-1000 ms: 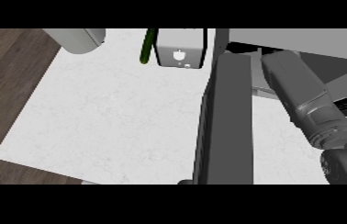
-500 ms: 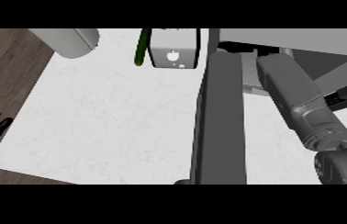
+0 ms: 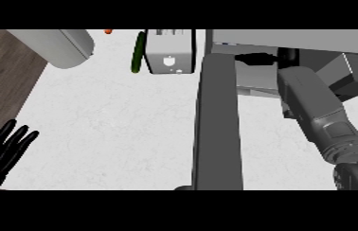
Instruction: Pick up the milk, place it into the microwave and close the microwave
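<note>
— Fingers first: what have you got?
— Left hand (image 3: 13,147) sits at the view's lower left edge, fingers straight and a little spread, holding nothing. Of the right hand (image 3: 260,58) I see only a small black shape past the end of the grey right forearm (image 3: 315,111), up by the microwave (image 3: 280,37). I cannot tell whether it is open or closed, or whether it has anything.
— And the counter?
— A pale toaster is on the counter (image 3: 105,130) near the top of my view, just left of the microwave door (image 3: 217,126). It looks upright. Its long axis runs up toward the top edge, and the face with a small mark is turned toward me. Neither hand touches it.
— Anything beside it?
— A thin green thing (image 3: 138,58) lies along its left side, parallel to it; I can't say whether they touch.
— What can't you read?
— The toaster's top is cut off at the upper edge. The door stands open and shows edge-on as a long dark bar running down the view. The microwave's inside is mostly hidden behind the forearm.
</note>
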`<state>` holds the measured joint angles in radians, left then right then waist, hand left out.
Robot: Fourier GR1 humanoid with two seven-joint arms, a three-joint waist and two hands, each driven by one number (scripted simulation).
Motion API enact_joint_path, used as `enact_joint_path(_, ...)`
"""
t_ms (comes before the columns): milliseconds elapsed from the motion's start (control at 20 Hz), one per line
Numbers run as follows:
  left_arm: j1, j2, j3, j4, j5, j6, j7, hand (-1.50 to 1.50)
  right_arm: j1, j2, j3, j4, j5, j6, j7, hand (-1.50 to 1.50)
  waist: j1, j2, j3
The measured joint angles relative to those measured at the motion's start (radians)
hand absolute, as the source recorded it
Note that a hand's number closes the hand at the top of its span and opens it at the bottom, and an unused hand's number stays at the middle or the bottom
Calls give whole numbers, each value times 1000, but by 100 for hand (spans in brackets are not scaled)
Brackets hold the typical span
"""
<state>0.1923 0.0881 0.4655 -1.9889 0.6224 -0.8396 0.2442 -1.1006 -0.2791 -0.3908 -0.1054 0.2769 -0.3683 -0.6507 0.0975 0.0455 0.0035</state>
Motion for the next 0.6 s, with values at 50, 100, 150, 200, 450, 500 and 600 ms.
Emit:
enact_joint_path(50, 4, -11, -12, 4, -8, -14, -6, -150, 11, 0, -8, 1, -9, 27, -8, -150, -6, -3, 0)
enact_joint_path(100, 6, -19, -26, 8, -16, -27, -8, -150, 20, -1, -15, -1, -19, 63, -19, -150, -12, -5, 0)
enact_joint_path(150, 3, -29, -44, 7, -26, -29, -3, -150, 33, 7, -22, -1, -27, 92, -35, -150, -19, -8, 0)
enact_joint_path(200, 8, -39, -63, 4, -34, -38, 0, -150, 43, 12, -28, -3, -36, 124, -49, -150, -23, -10, 0)
enact_joint_path(450, 21, -54, -134, 44, -77, -99, 3, -150, 102, 44, -59, -9, -82, 297, -118, -150, -50, -22, -1)
enact_joint_path(500, 19, -61, -147, 54, -98, -109, -5, -150, 112, 53, -65, -11, -90, 322, -127, -150, -55, -24, -1)
enact_joint_path(600, 28, -67, -161, 65, -129, -135, -21, -150, 139, 70, -75, -15, -108, 375, -151, -150, -59, -28, -2)
